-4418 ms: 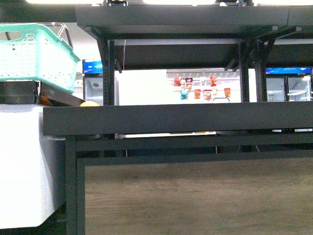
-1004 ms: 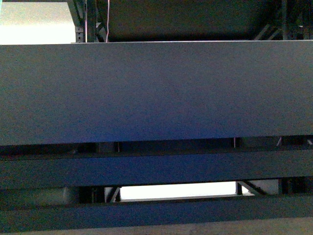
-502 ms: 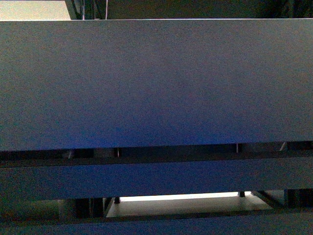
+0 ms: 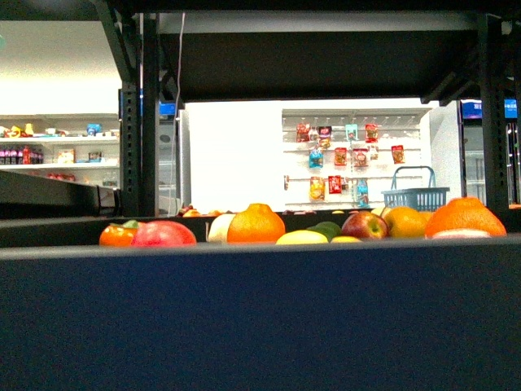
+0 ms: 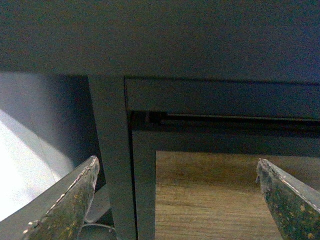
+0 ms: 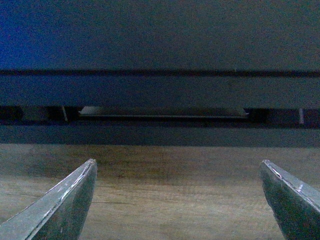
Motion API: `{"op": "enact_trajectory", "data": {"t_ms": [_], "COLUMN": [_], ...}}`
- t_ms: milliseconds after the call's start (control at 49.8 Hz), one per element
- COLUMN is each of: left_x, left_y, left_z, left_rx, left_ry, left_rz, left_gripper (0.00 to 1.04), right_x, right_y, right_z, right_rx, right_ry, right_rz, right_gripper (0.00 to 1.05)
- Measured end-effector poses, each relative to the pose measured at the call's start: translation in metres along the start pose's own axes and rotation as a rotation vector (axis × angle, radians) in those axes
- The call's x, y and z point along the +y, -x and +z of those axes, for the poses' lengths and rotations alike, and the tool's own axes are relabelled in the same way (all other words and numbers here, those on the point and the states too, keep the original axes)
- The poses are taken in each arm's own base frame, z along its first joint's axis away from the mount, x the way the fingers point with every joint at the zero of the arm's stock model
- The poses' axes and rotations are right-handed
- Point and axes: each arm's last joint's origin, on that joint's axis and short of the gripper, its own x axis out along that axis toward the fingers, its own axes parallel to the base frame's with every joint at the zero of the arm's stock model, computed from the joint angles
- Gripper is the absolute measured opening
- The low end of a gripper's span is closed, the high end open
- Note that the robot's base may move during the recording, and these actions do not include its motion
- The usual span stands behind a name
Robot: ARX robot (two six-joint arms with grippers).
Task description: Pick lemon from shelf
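The shelf (image 4: 260,318) fills the lower front view with its raised front lip, and open room lies between the fruit and the tier above. The left pincer (image 5: 176,164) and right pincer (image 6: 177,162) are both spread wide and empty, facing the shelf's lower bars and wood panel (image 6: 160,200). Behind the middle of the lip, the lemon (image 4: 301,238) peeks out just right of an orange (image 4: 256,224). The labels on the packets (image 4: 334,159) behind are too small to read.
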Motion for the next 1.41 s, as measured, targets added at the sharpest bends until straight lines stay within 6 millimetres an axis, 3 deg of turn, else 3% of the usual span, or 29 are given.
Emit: {"op": "enact_trajectory", "data": {"t_ms": [1406], "left_x": [0.0], "left_y": [0.0], "left_z": [0.0], "left_rx": [0.0], "left_ry": [0.0], "left_rz": [0.0], "left_gripper": [0.97], "right_x": [0.0], "right_y": [0.0], "right_z": [0.0], "right_rx": [0.0], "right_ry": [0.0], "right_rz": [0.0], "right_gripper": [0.97]}}
